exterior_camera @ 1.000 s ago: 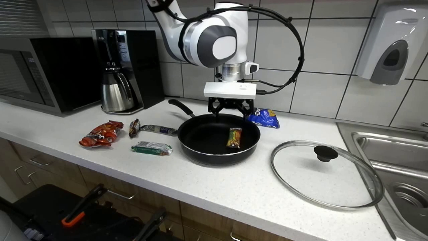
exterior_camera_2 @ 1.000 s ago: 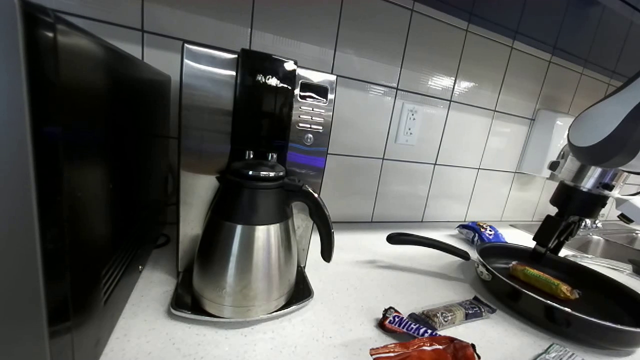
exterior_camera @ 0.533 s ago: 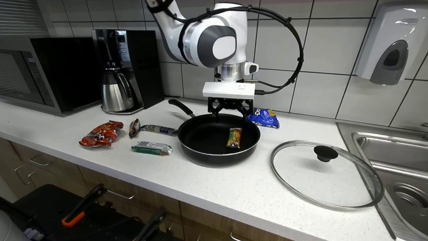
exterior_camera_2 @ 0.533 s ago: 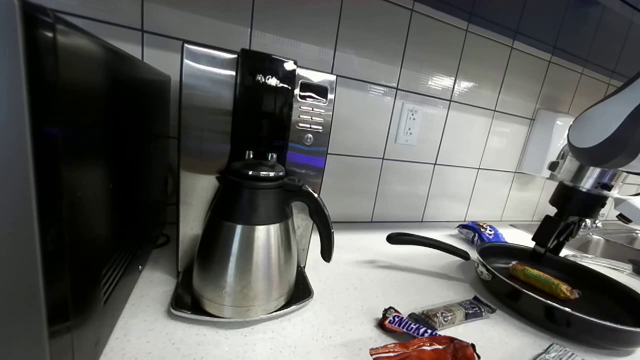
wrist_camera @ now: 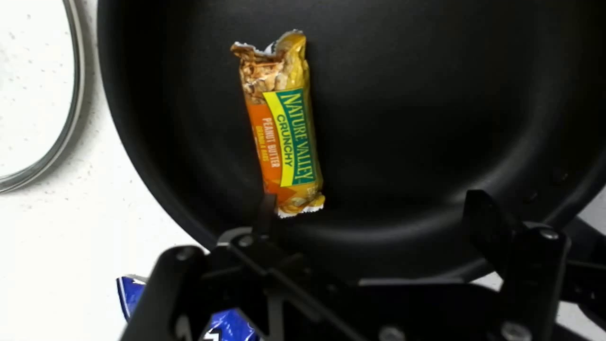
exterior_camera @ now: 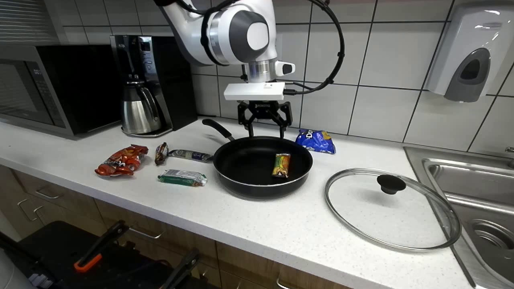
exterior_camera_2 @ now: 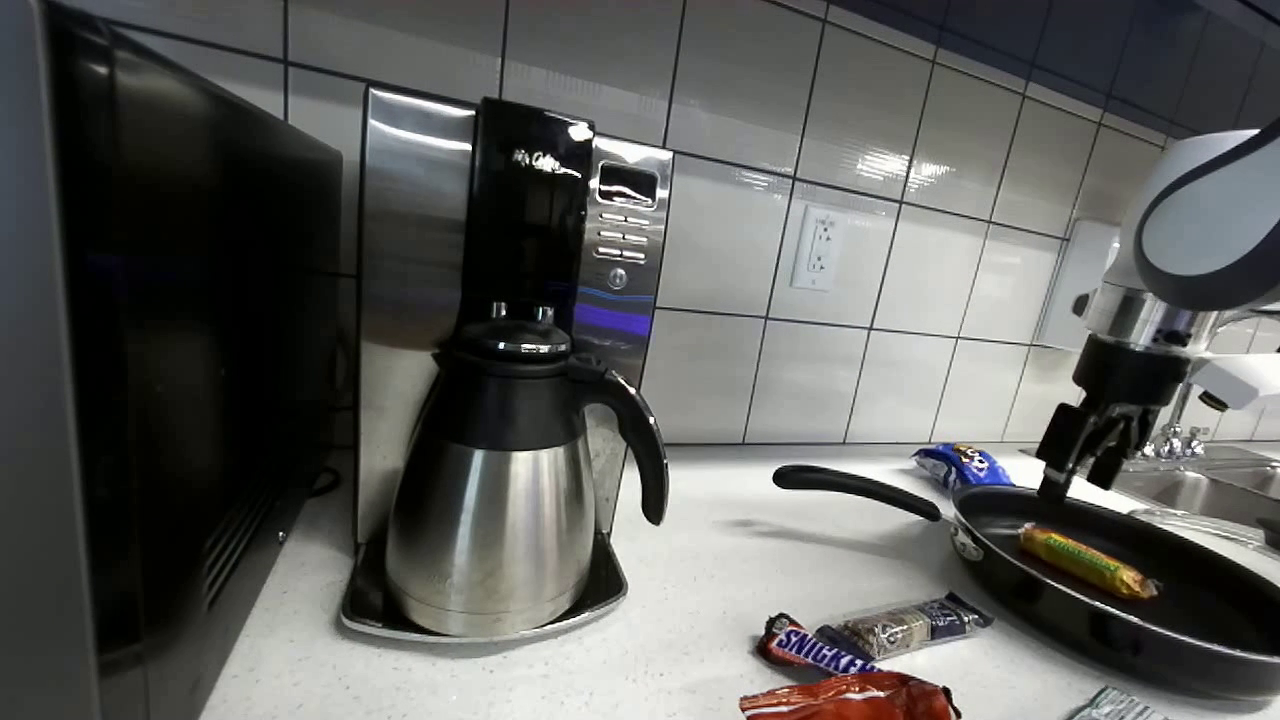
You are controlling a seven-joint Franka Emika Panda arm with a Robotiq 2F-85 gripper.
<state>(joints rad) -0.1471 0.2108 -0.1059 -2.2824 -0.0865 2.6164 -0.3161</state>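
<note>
Granola bar (wrist_camera: 289,137) lies flat inside your pan (exterior_camera: 261,191), just past three o'clock of its centre in an exterior view. Your end effector (exterior_camera: 266,134) is released, fingers spread with nothing between them; it hangs at the pan's twelve o'clock side, apart from the granola bar. You cannot tell whether its tips touch the pan. On the bench (exterior_camera: 257,216), the pan's handle (exterior_camera: 217,128) points to ten o'clock. From the pan, you have a blue bag (exterior_camera: 316,142) near two and a lid (exterior_camera: 389,210) towards four, its edge over the rim of the sink (exterior_camera: 474,180). At nine, a grey bar (exterior_camera: 190,155) sits just beside the pan, with a Snickers (exterior_camera: 161,154) and a red bag (exterior_camera: 123,160) farther out; a green bar (exterior_camera: 182,178) lies at half past eight.
</note>
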